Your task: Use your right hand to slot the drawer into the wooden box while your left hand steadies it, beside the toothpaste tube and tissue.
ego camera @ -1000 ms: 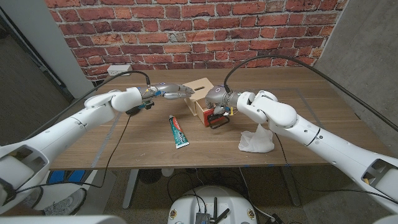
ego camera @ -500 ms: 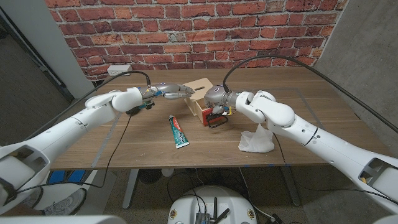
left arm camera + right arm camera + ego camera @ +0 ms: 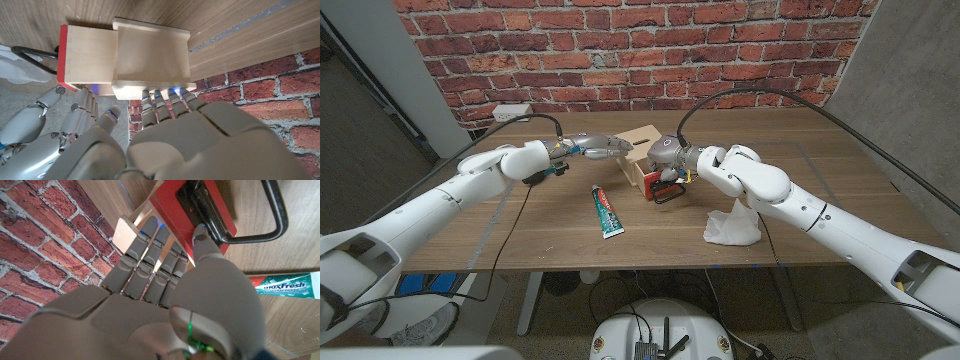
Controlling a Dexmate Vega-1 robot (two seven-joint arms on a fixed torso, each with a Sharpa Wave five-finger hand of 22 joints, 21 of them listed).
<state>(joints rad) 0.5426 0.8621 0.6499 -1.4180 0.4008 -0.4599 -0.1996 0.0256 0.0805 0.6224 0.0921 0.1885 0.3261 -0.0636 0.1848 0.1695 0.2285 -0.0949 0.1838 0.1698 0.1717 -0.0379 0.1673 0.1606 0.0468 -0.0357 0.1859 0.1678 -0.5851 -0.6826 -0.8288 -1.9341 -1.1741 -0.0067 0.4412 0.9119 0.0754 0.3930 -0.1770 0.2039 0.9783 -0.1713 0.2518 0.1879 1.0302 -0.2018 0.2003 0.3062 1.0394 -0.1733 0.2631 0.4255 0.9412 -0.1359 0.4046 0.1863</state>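
The light wooden box (image 3: 638, 140) stands at the table's middle back. Its drawer (image 3: 87, 54) sticks partly out of it, with a red front (image 3: 661, 189) and a black loop handle (image 3: 272, 215). My right hand (image 3: 667, 156) grips the drawer, fingers (image 3: 150, 255) over its side and thumb on the red front. The straight fingertips (image 3: 167, 96) of my left hand (image 3: 592, 148) press against the box's left side, thumb apart. A green and white toothpaste tube (image 3: 608, 211) lies in front of the box. The white tissue (image 3: 731, 227) lies crumpled to its right.
A brick wall runs behind the wooden table (image 3: 520, 230). A white power strip (image 3: 512, 112) sits at the back left, and black cables loop over both arms. Bare tabletop stretches to the right of the tissue and left of the toothpaste.
My right hand has edged slightly toward the box, and the drawer has slid a little further in. The left hand has stayed against the box.
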